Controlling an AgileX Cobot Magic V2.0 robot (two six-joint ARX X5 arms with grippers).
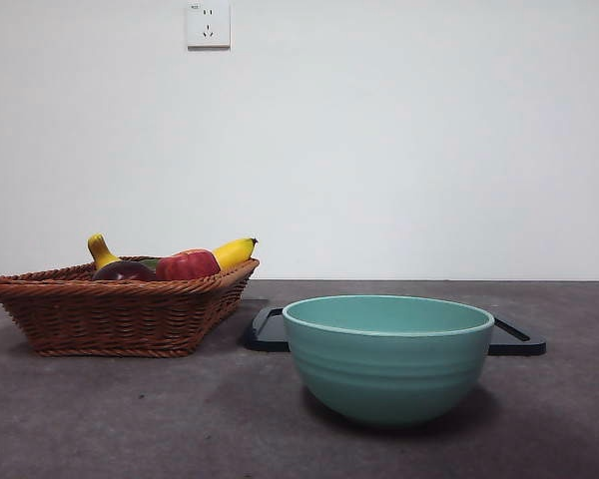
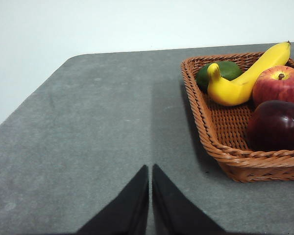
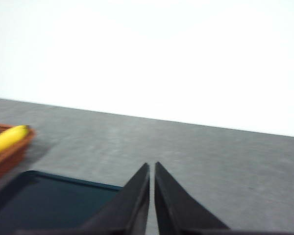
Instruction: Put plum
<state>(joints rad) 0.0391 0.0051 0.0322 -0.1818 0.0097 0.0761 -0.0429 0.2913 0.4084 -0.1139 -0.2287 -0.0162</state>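
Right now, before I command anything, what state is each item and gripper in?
plum: in the wicker basket, beside the apple, not gripped.
banana: in the basket, resting against the green fruit.
teal bowl: upright.
black tray: flat behind the bowl.
left gripper: shut, holding nothing.
right gripper: shut, holding nothing.

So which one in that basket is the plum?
Find the brown wicker basket on the grey table. The plum lies in it beside the red apple, near the banana. It is the round, glossy fruit so dark maroon that it looks nearly black.
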